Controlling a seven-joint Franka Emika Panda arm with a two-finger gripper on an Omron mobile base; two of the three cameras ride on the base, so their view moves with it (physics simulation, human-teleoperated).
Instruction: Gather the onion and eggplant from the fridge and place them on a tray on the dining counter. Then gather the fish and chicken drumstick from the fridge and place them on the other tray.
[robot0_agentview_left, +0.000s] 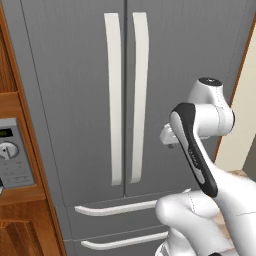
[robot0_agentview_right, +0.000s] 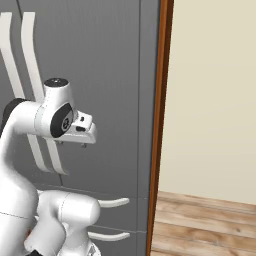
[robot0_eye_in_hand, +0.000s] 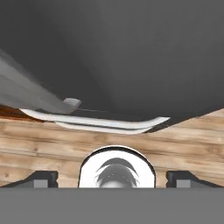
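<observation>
1. The fridge (robot0_agentview_left: 75, 75) is shut, so the onion, eggplant, fish and drumstick are presumably inside, hidden.
2. Its right door handle (robot0_agentview_left: 140, 97) runs vertically, left of my gripper (robot0_agentview_left: 167, 136).
3. My gripper's fingertips (robot0_eye_in_hand: 41, 178) stand wide apart, holding nothing.

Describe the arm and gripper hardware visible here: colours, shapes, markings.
Glossy white rounded arm links with a long dark grey panel along one link, carrying small pale lettering too small to read. Round white joint cap with a dark disc on top. White blocky hand. Two small dark grey fingers, squarish tips. No cables visible.
</observation>
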